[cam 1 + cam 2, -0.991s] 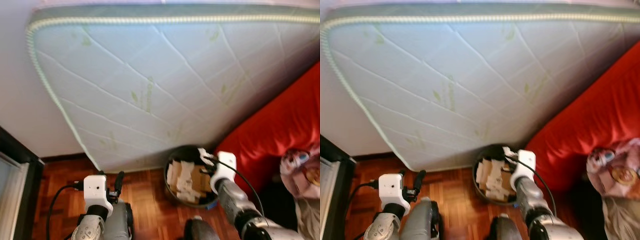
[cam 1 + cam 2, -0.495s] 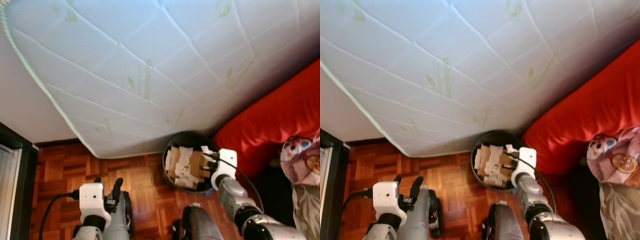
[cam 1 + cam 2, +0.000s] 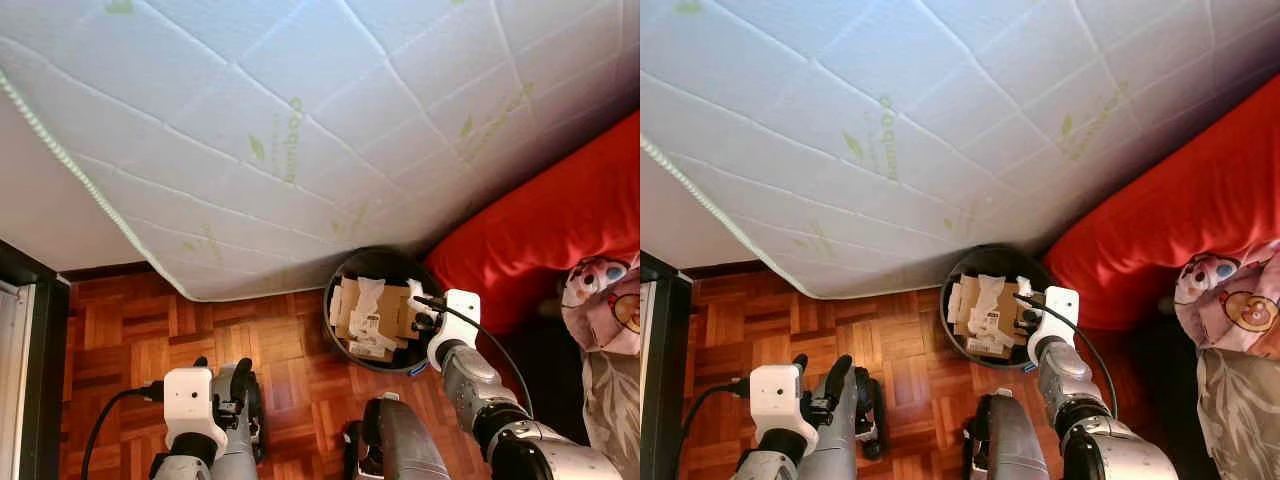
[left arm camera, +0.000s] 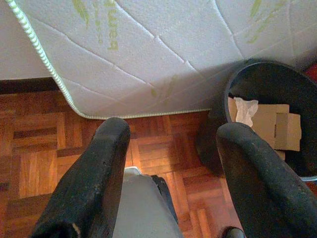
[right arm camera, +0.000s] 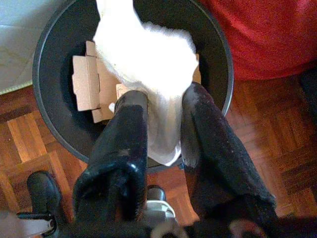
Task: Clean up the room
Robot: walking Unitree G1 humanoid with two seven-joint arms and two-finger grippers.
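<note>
Since a second ago the head camera has tilted downward, so the mattress [image 3: 300,130] now reaches the upper edge and more parquet floor [image 3: 130,330] shows; the right gripper [image 5: 163,114] remains over the bin [image 3: 340,275], still clamped on the white tissue [image 5: 148,59].

Right arm: the two black fingers [image 5: 126,134] are drawn narrow on the lower part of the crumpled tissue, which passes between them; its larger bunched part spreads beyond the fingertips, directly above the bin's open mouth. Inside the round black bin lie flattened cardboard pieces [image 3: 385,305] and scraps of white paper.

Left arm: the left gripper [image 4: 168,144] hangs low over the floor near the robot's own leg, fingers [image 4: 94,173] spread wide with nothing between them.

Setting: the bin stands on the floor, against the lower edge of the leaning white quilted mattress and just beside a red sofa [image 3: 540,230]. A patterned pink cushion [image 3: 605,300] lies at the far right. A dark frame [image 3: 25,330] borders the floor at the left.
</note>
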